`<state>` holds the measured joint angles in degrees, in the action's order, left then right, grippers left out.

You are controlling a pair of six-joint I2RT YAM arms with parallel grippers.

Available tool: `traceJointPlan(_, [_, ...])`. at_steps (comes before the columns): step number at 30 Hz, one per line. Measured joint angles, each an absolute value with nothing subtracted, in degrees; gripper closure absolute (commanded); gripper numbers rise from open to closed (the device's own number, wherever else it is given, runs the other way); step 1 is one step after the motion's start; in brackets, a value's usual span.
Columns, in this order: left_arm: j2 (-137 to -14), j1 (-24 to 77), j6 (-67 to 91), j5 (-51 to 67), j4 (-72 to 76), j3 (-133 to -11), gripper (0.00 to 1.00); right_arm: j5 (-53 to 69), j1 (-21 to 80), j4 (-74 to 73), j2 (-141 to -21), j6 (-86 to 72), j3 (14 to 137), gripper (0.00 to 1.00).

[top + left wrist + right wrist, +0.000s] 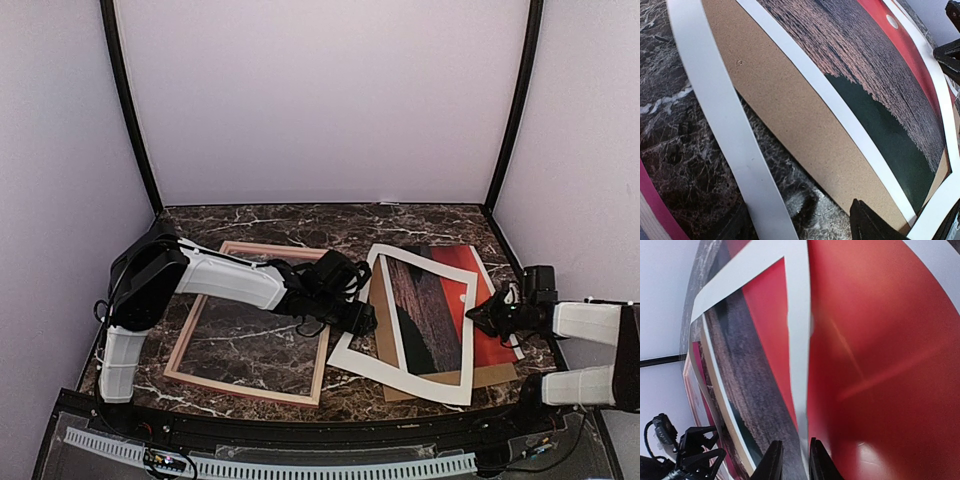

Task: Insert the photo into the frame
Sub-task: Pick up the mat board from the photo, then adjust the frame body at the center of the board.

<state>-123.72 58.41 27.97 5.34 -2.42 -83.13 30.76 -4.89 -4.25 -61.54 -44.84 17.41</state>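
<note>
1. We count one dark marble tabletop (300,220), and everything else lies on it.
2. There are two arms. The left one reaches across from the left, and the right one comes in from the right edge.
3. We see one thin rectangular wooden frame (240,385), pale wood with a pink tint. It lies flat on the left half of the table, and bare marble shows through its opening.
4. One white rectangular card mount (425,385) with a window cut in it lies askew, right of the frame. Its near left corner is just beside the frame's right rail.
5. There is one rectangular sunset photo (430,310), red sky over dark sea. It lies outside the frame and to its right, partly under the mount, with its red side sticking out past the mount's right strip.
6. One plain brown backing board (495,376) lies beneath the photo and shows at the near edge and inside the mount's window.
7. We count two grippers, and the photo lies between them.
   - The left gripper (358,318) sits at the mount's left strip, just left of the photo, with its fingers (867,222) spread wide.
   - The right gripper (483,318) is over the photo's right part. Its fingers (772,460) are nearly together, and the mount's right strip runs toward the narrow gap between them. We cannot tell whether they pinch anything.
</note>
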Motion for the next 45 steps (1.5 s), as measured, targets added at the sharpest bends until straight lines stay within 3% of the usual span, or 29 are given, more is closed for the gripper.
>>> traceJointPlan(10, [-123.7,58.41,27.94,5.34,-2.42,-83.09,0.28,28.47,-4.89,-2.55,-68.16,-41.93,17.98,0.79])
traceJointPlan(18, [-123.7,58.41,27.92,5.37,-2.42,-83.09,0.28,30.96,-4.89,-2.74,-68.88,-37.65,19.2,1.0])
traceJointPlan(27, [-121.34,58.41,27.16,6.02,-3.16,-81.12,0.17,31.75,-4.89,-13.21,-58.46,-33.01,30.02,1.0])
traceJointPlan(32, [-114.45,58.41,25.47,4.97,-3.86,-77.87,0.08,32.75,-4.89,-20.05,-54.3,-31.7,40.86,1.0])
traceJointPlan(38, [-98.56,57.3,21.96,-1.8,-6.59,-74.26,0.05,35.92,-2.87,-25.23,-53.39,-32.16,51.79,1.0])
traceJointPlan(45, [-85.03,42.37,20.8,-7.03,-12.62,-64.9,0.04,38.39,3.46,-26.63,-55.29,-34.41,61.23,1.0])
